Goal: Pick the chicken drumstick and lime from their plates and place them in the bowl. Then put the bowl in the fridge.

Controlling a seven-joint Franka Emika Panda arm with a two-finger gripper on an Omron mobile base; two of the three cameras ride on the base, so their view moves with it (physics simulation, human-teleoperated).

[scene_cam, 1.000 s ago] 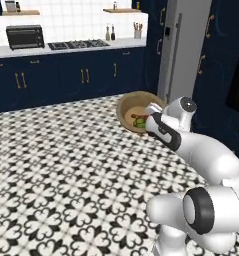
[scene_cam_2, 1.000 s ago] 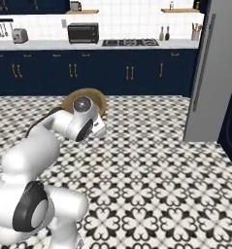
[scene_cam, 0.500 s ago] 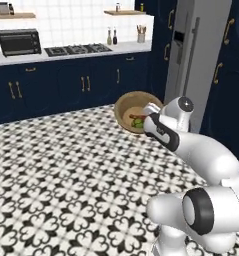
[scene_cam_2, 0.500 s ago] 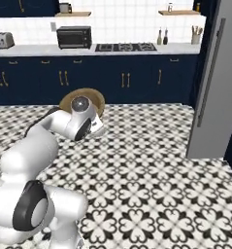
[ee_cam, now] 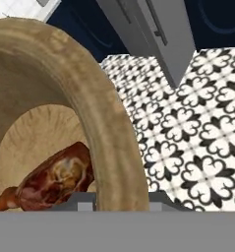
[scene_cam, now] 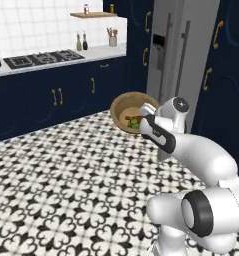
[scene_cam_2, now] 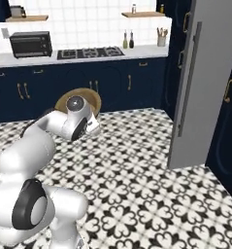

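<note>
**Bowl gripped by its rim, carried toward the fridge**

Bowl hangs off my gripper above the floor, tipped so its mouth faces back toward my arm; I have it by the wall, which is why the whole thing leans rather than sitting level. In the hand view the rim runs between my fingers, one inside and one outside, clamped narrow on the wood.

Both foods are already in. The drumstick lies low in the hollow at about 7 o'clock of the hand view, and the lime shows as a green spot beside it in the left base view. They rest against the lower wall because of the tilt, so I judge a sharper tip could spill them.

The fridge stands at about 2 o'clock of the right base view, well apart from the bowl. Whether its doors are open I cannot tell. What seems left is closing that gap and setting the bowl on a shelf.
</note>
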